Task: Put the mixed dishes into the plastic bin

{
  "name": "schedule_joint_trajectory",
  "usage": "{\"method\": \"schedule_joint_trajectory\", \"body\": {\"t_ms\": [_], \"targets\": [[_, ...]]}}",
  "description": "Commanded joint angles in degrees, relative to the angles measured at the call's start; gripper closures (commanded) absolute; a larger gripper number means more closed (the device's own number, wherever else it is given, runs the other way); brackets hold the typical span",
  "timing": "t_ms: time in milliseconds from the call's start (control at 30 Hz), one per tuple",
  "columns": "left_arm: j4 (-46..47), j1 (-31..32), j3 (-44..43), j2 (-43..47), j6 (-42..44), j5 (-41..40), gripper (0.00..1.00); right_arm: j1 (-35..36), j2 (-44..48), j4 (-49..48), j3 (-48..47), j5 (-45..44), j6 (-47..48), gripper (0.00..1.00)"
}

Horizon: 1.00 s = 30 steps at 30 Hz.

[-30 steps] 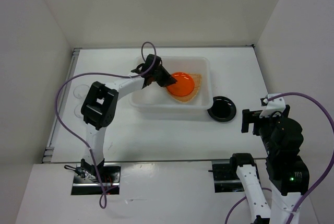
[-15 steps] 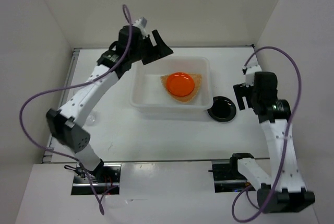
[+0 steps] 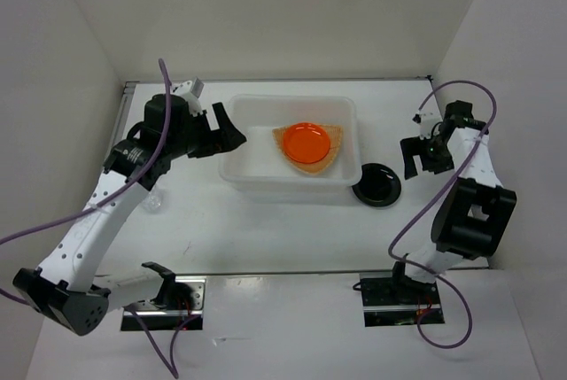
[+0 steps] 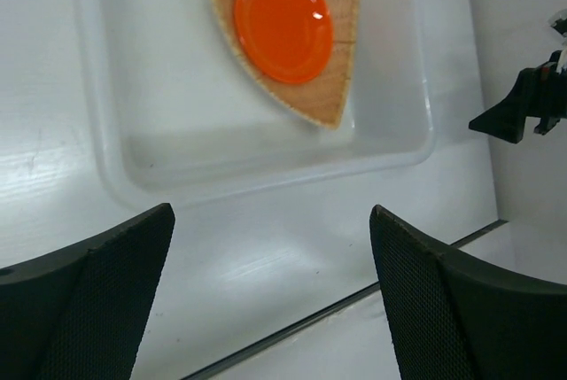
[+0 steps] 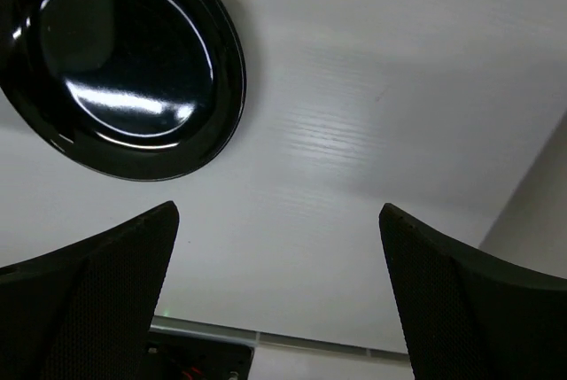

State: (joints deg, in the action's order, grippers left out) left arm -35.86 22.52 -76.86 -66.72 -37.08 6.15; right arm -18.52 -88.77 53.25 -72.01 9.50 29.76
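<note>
**Only two of the dishes are sitting in the bin**

Both claws are hanging released, with nothing between their fingers. The left gripper (image 3: 227, 129) is hovering just beside the bin's (image 3: 288, 101) left wall, its jaws spread wide. Its wrist camera is looking down into the bin. The right gripper (image 3: 422, 166) is hovering over the table (image 3: 266, 229), just to the right of the black dish (image 3: 376, 184), and its jaws are also standing wide apart. In its wrist view the black dish is showing at the upper left, beyond the left finger and clear of both.

Inside the bin, the tan plate (image 3: 336, 135) is lying flat toward the right side. The orange dish (image 3: 306, 143) is resting on top of it and covering much of it. The remaining floor of the bin is showing bare.

Outside the bin, the black dish is sitting on the table, close against the near right corner. The clear cup (image 3: 155, 204) is standing on the table well to the left, beside the left arm and hard to make out against the white surface.
</note>
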Motion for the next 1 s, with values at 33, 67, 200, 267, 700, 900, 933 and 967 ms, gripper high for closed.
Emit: {"method": "schedule_joint_trajectory", "body": {"t_ms": [33,67,200,267,700,900,933,967], "targets": [[-0.44,-1.78,4.17,5.88,1.66,0.26,0.03,-3.45,-5.34,0.44,0.38,9.3,6.7,0.02],[0.08,-1.78,5.57,6.59,1.66,0.26,0.03,-4.23,-6.92,1.58,0.38,10.88,9.07,0.02],[0.08,-1.78,8.04,9.5,-0.62,0.26,0.02,-8.71,-15.27,5.27,-3.82,20.7,9.62,0.02],[-1.23,-1.78,8.04,10.02,-1.42,0.26,0.02,-10.57,-20.46,6.68,-5.42,23.36,10.14,0.02],[-7.56,-2.31,7.51,13.54,-5.71,0.35,0.01,-8.11,-31.45,2.73,-2.79,31.28,9.62,0.02],[-7.56,-2.31,9.54,17.15,-8.88,0.35,0.01,-6.09,-35.76,1.94,-4.54,30.76,7.07,0.27],[-7.56,-2.31,9.54,17.67,-8.89,0.35,0.01,-6.09,-36.29,1.94,-5.15,30.76,6.55,0.34],[-7.56,-2.31,9.54,18.2,-8.89,0.35,0.01,-6.09,-36.82,1.94,-5.86,30.15,5.93,0.41]]}}
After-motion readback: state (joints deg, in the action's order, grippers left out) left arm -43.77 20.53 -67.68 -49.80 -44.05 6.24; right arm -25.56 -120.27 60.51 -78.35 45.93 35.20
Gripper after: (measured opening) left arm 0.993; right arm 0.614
